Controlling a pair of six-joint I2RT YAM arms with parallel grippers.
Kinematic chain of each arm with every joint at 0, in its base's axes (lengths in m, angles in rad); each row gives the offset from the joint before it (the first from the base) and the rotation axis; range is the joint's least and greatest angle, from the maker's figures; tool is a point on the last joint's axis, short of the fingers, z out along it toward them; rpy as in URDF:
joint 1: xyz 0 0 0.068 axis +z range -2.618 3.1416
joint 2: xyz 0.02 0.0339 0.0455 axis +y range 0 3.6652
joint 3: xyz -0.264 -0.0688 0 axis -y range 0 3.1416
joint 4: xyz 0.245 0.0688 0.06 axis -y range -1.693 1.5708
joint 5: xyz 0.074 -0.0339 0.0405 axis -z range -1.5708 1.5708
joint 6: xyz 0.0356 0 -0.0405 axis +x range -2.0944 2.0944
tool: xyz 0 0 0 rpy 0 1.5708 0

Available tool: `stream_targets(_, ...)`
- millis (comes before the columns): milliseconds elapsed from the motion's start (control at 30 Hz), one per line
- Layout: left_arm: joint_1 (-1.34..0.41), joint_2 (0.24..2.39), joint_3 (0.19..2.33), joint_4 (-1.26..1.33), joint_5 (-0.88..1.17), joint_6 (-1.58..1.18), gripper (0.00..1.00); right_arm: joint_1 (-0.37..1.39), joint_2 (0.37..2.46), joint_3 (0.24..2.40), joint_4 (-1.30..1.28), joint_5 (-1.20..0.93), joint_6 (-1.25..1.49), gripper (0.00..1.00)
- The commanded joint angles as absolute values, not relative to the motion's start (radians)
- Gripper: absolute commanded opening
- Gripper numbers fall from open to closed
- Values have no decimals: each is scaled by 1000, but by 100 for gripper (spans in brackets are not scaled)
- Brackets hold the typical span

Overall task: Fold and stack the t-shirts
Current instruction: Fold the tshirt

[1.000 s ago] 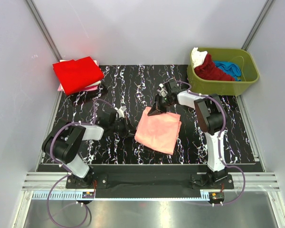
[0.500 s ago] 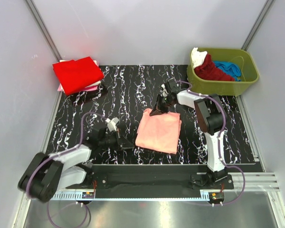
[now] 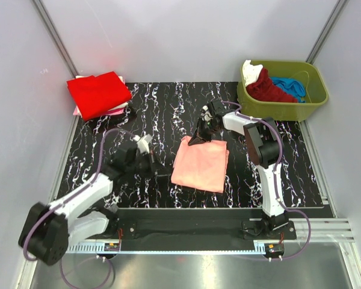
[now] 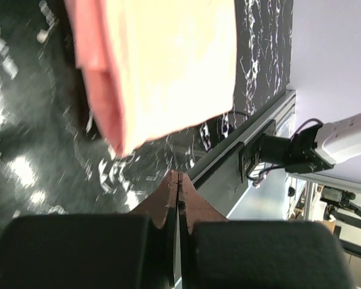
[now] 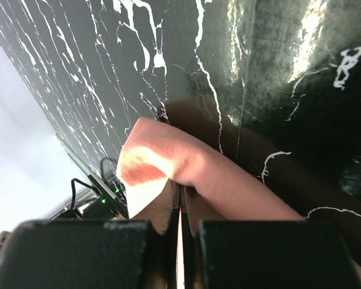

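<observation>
Salmon-pink t-shirt [image 3: 200, 164] lies folded in the middle of the surface [image 3: 168, 102]. Bright red t-shirt [image 3: 97, 93] tops a stack at the far-left corner. Right gripper [image 3: 197, 139] jaws pinch the salmon-pink t-shirt's far corner. The left gripper [image 3: 161, 174] jaws are pressed together, empty, just beside its left edge.

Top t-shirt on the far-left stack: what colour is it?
The top t-shirt is bright red; clearest in top external.

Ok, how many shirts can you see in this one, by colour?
Salmon-pink shirt: 1
Bright red shirt, top of stack: 1
Pale pink shirt, beneath it: 1
White shirt, in olive-green tub: 1
Dark red shirt, in tub: 1
Blue shirt, in tub: 1
Total: 6 visible
</observation>
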State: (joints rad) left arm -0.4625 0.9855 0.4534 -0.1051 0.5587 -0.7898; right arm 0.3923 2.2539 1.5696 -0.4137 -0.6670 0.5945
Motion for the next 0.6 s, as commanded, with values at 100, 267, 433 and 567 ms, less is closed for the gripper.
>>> stream_targets(100,-566,1218,629,-2,483,-756,0,396,2275,1595,-433,-660,566,0)
stream_targets(267,-632,1449,580,161,442,-794,0,394,2275,1594,-434,-663,568,0)
stream_targets(433,-692,1587,404,373,404,-885,0,394,2286,1606,-443,-673,565,0)
stream_targets(567,-695,1614,377,395,396,-902,0,394,2286,1608,-439,-683,561,0)
